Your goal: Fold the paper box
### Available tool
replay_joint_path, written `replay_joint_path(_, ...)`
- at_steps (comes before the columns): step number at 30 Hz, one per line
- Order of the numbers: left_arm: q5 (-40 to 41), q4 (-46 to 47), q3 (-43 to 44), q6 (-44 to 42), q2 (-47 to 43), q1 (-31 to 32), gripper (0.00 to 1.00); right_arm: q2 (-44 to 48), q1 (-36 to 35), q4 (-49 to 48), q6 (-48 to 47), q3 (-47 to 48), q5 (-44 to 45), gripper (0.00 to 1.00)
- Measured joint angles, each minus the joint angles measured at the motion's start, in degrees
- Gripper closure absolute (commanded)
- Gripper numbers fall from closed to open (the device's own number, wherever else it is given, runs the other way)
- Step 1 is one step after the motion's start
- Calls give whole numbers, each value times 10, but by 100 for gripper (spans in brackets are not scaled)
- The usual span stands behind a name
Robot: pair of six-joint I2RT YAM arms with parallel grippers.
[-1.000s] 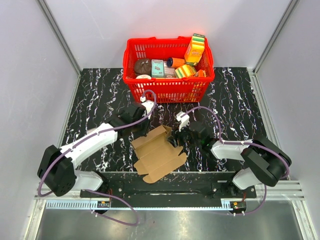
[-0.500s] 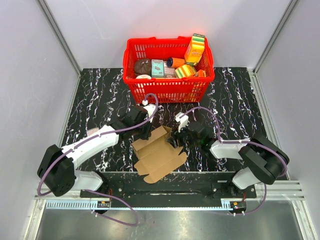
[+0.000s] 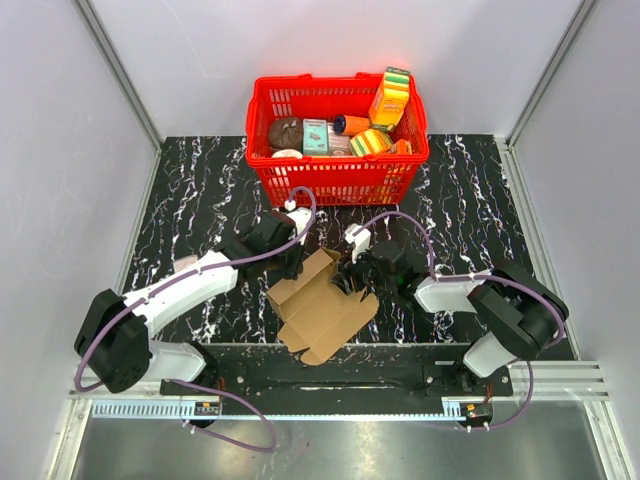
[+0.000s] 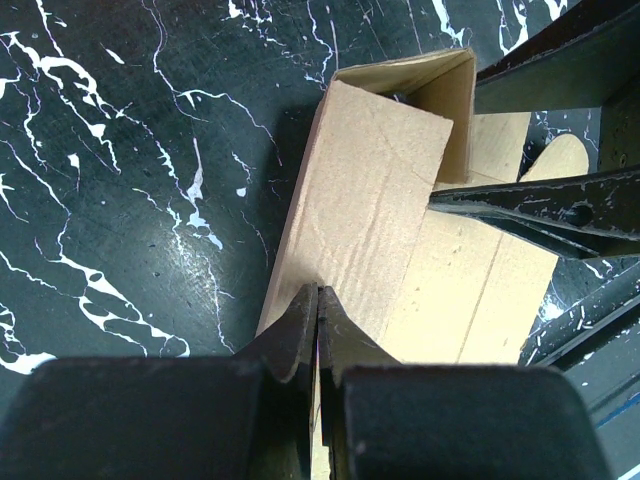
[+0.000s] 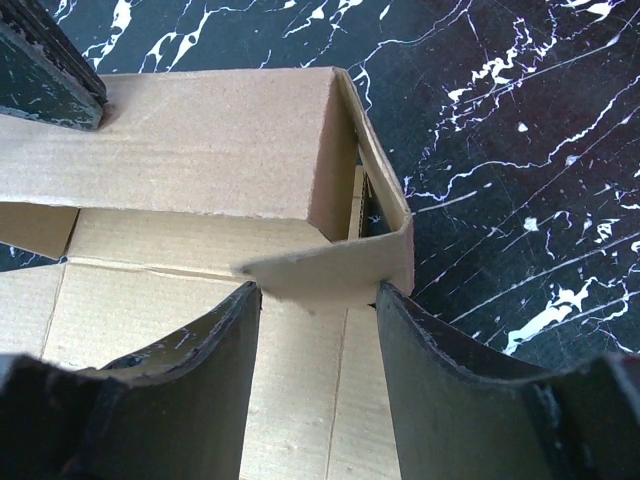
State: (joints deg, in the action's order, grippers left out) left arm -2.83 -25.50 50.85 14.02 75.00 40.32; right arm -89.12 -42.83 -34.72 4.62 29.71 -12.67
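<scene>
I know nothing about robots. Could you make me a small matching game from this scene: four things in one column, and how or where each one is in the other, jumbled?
Things:
1. paper box
2. basket
3. left gripper
4. right gripper

Descriptions:
A. shut, tips touching the box
B. red, at the back of the scene
C. open, straddling a flap of the box
D. brown, partly folded, in the middle

Pairs: 1-D, 2-B, 3-A, 4-C
</scene>
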Motion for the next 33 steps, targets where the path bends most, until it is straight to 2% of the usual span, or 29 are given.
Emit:
replay_joint_path(14, 0, 7, -3, 0, 0, 0, 100, 19, 2, 18, -11, 2, -20, 44)
replay_joint_path(23, 0, 10, -3, 0, 1, 0, 100, 148, 2, 85, -9, 1, -28, 42)
replay_joint_path(27, 0, 12, -3, 0, 1, 0, 100, 199, 3, 113, -6, 1, 2, 44)
replay_joint_path(31, 0, 12, -3, 0, 1, 0, 100, 207, 19, 150, 6, 6, 67, 48)
replay_joint_path(33, 0, 12, -3, 0, 1, 0, 100, 192, 38, 179, 15, 19, 102, 55)
